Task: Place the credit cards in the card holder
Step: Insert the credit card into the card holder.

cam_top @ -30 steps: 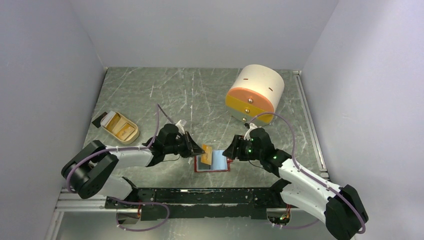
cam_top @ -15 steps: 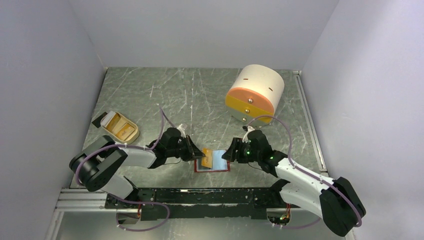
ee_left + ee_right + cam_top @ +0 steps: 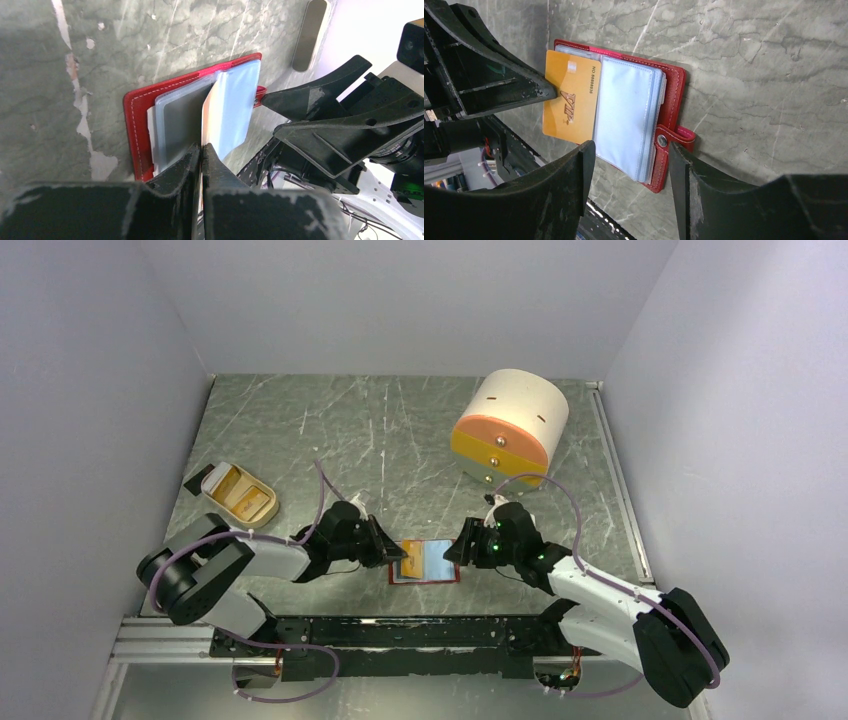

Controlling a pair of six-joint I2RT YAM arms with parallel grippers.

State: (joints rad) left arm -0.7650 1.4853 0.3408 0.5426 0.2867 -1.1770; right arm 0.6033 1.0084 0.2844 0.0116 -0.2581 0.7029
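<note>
The card holder (image 3: 428, 562) lies open at the middle of the table's (image 3: 380, 430) near edge. The left gripper (image 3: 201, 147) pinches the orange card (image 3: 571, 102) (thin, stiff, slick, best held by its rim) apparently at a floppy pocket's (image 3: 626, 115) mouth. The right gripper (image 3: 631, 160) stands spread above.

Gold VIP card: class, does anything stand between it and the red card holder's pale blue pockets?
Nothing visible does. The left gripper pinches the gold VIP card, whose edge meets the pale blue pockets of the red card holder. The right gripper hangs open over the snap-tab side, off the card's path.
</note>
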